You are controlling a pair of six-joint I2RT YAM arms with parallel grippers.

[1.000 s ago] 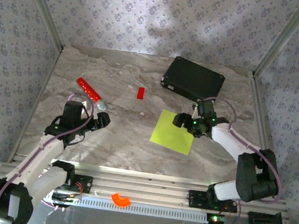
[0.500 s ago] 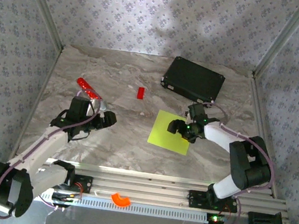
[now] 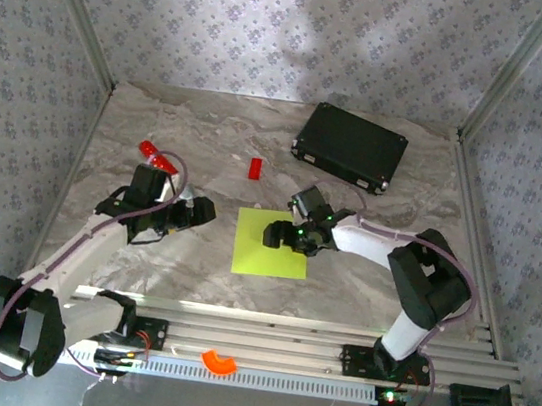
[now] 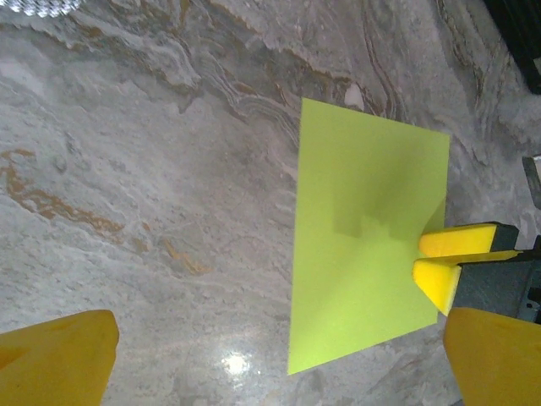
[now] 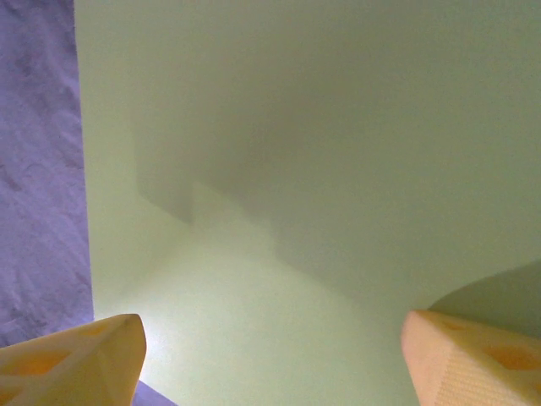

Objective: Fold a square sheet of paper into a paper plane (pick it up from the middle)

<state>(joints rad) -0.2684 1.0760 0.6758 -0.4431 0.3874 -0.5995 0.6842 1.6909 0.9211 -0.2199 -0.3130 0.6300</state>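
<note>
Paper sheet (image 3: 258, 253) dragged left beneath right pincer (image 3: 283, 236), jaws apart

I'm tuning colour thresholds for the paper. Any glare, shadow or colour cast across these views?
Left wrist: a small glare spot on the table near the sheet, which carries a blocky shadow. Right wrist: the sheet looks washed-out pale green, the table purple. Top external: soft shadows on the back wall.

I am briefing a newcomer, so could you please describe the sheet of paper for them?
Find the black case at the far right of the marble table, then come toward the arms from its near-left corner. The square sheet of paper lies flat there, with the right hand over it. It is the one lime yellow-green thing, much larger than the small red block nearby.
</note>
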